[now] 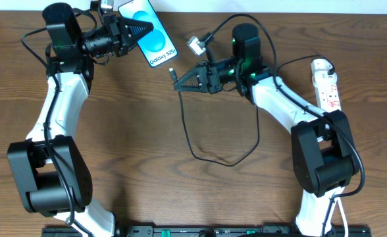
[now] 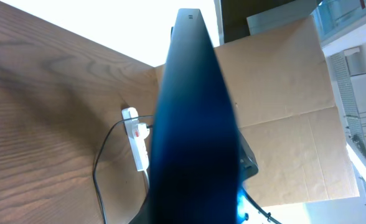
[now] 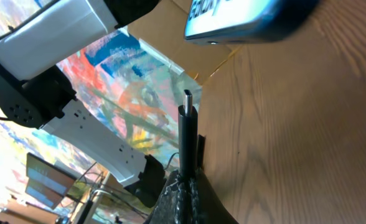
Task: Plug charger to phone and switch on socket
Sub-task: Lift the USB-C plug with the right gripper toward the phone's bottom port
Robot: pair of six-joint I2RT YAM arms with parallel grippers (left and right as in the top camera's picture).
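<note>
My left gripper (image 1: 141, 29) is shut on the phone (image 1: 150, 33), holding it lifted and tilted at the back of the table, its turquoise screen up. In the left wrist view the phone (image 2: 192, 124) fills the centre as a dark edge-on slab. My right gripper (image 1: 180, 80) is shut on the charger plug (image 1: 172, 71), whose tip points at the phone's lower end with a short gap. In the right wrist view the plug (image 3: 188, 121) stands upright below the phone's end (image 3: 245, 22). The black cable (image 1: 200, 141) loops over the table. The white socket strip (image 1: 326, 82) lies at the far right.
A small silver camera is mounted on the right gripper. The socket strip also shows in the left wrist view (image 2: 136, 140) with a plug in it. Cardboard (image 2: 289, 118) stands beyond the table's side edges.
</note>
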